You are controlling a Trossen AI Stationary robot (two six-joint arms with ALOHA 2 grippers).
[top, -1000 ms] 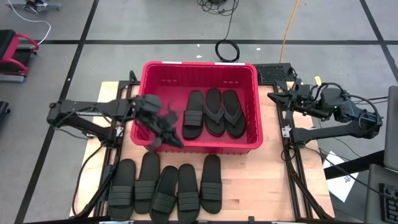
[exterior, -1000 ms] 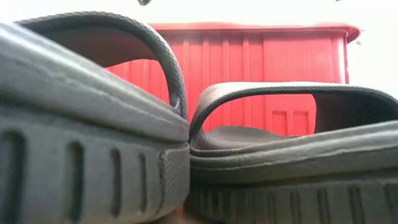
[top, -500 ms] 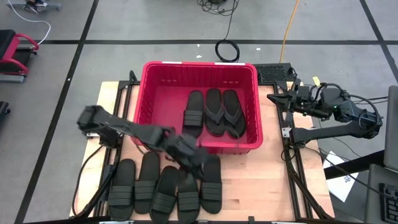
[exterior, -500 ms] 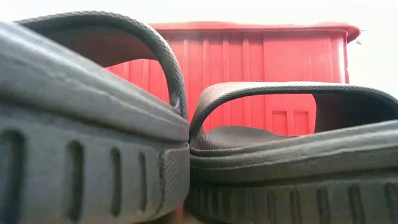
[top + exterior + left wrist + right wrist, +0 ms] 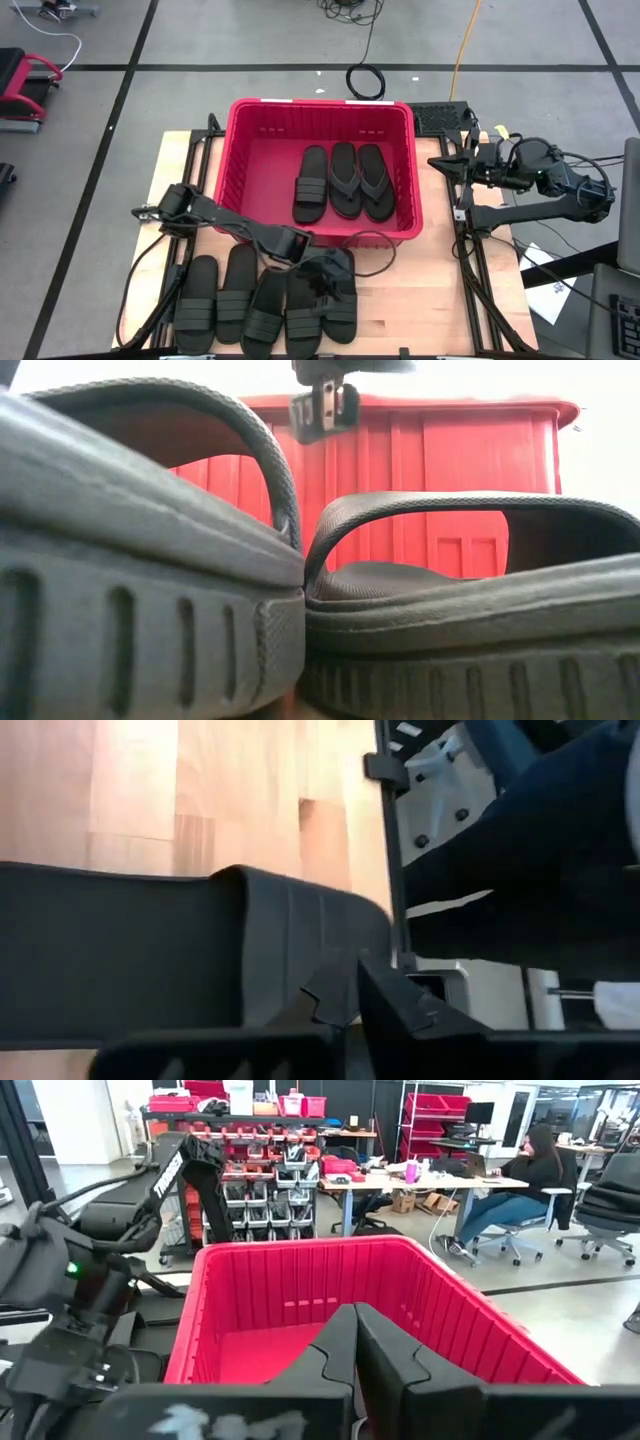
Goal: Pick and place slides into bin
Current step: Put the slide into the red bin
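Observation:
Five black slides lie sole-down in a row on the wooden table near its front edge, from the leftmost to the rightmost. One more slide and two flip-flops lie flat on the floor of the red bin behind them. My left gripper hovers shut just above the rightmost slide's far end; the left wrist view shows that slide's strap right before the fingers. In the low view the gripper hangs above the slides. My right gripper waits shut, raised, right of the bin.
Metal frame rails run along both sides of the table. A thin cable loop from my left arm hangs in front of the bin's near wall. Bare wood lies to the right of the row.
My left gripper has swung from over the bin's near left corner toward the table's near edge and right, sinking until it hangs over the rightmost slide of the row. It has come into the low view from above. The slides have kept still.

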